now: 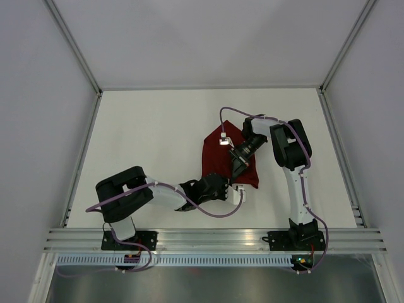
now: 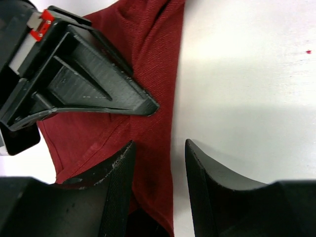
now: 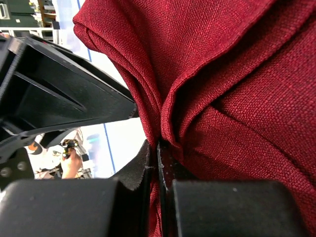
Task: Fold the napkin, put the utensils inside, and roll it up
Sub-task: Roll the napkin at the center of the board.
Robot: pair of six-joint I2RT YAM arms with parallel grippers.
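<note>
Napkin point(image 1: 214, 159) part-folded; right gripper point(image 3: 157, 148) pinching fold, left gripper point(image 2: 159, 148) spread astride edge; fork unseen, insertion and rolling remain.

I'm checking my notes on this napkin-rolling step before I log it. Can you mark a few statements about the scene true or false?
1. The right gripper is shut on a fold of the napkin. True.
2. The left gripper is clamped tight on the cloth. False: its jaws stand apart, astride the napkin's edge.
3. The fork lies in plain sight beside the napkin. False: no fork shows in any view.
4. The napkin is folded over itself, not spread flat. True.
</note>
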